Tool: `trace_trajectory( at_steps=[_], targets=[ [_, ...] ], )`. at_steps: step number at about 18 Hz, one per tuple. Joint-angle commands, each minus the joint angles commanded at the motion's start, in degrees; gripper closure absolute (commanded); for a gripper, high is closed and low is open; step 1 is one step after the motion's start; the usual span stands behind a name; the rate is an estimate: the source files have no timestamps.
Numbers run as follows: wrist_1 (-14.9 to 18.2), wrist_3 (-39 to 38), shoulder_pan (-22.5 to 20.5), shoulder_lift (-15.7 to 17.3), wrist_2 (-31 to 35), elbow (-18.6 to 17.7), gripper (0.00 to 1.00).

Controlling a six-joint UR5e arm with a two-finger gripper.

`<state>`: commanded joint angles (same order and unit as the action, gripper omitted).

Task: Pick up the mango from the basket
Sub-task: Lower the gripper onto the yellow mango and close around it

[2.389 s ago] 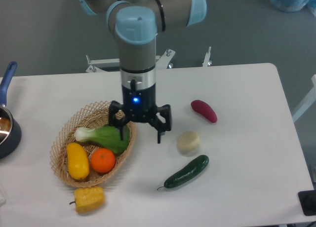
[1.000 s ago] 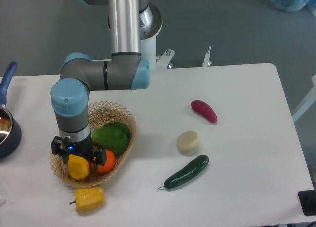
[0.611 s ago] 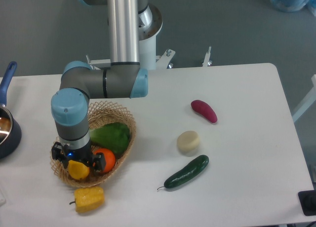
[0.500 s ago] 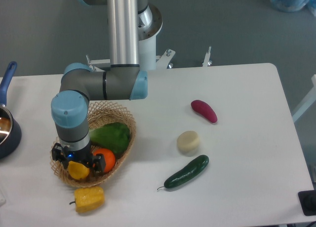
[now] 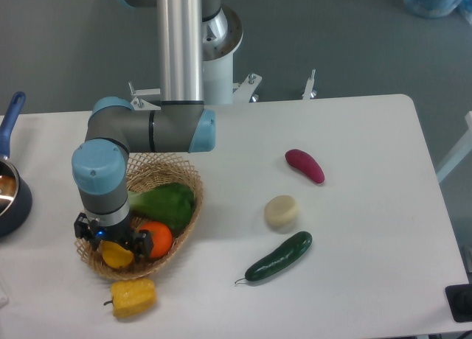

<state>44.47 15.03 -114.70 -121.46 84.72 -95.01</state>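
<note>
I have the black two-finger gripper (image 5: 112, 240) lowered over the glossy yellow-orange mango (image 5: 116, 254) in the tan wicker basket (image 5: 173, 169), fingers straddling it; closure unclear, lift remaining.

the basket (image 5: 184, 178) sits on the left part of the worktop (image 5: 354, 133), holding the mango (image 5: 116, 255) at its near-left, an orange (image 5: 158, 239) just right of it, and a leafy vegetable (image 5: 167, 204) behind. the end effector (image 5: 112, 241) hangs over the mango. a yellow bell pepper lies on the worktop before the basket. to the right lie a cucumber (image 5: 279, 257), a round bun (image 5: 282, 211) behind it, and a sweet potato (image 5: 304, 166) farther back. a pot (image 5: 10, 195) sits at the left edge.
</note>
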Motion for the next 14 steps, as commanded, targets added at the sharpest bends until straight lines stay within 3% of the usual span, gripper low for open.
trace_trajectory(
  at_steps=[12, 13, 14],
  targets=[
    [0.00, -0.44, 0.97, 0.26, 1.67, -1.32, 0.00],
    [0.00, -0.35, 1.14, 0.26, 1.85, -1.41, 0.01],
    [0.00, -0.35, 1.14, 0.35, 2.02, -1.50, 0.09]
  ],
)
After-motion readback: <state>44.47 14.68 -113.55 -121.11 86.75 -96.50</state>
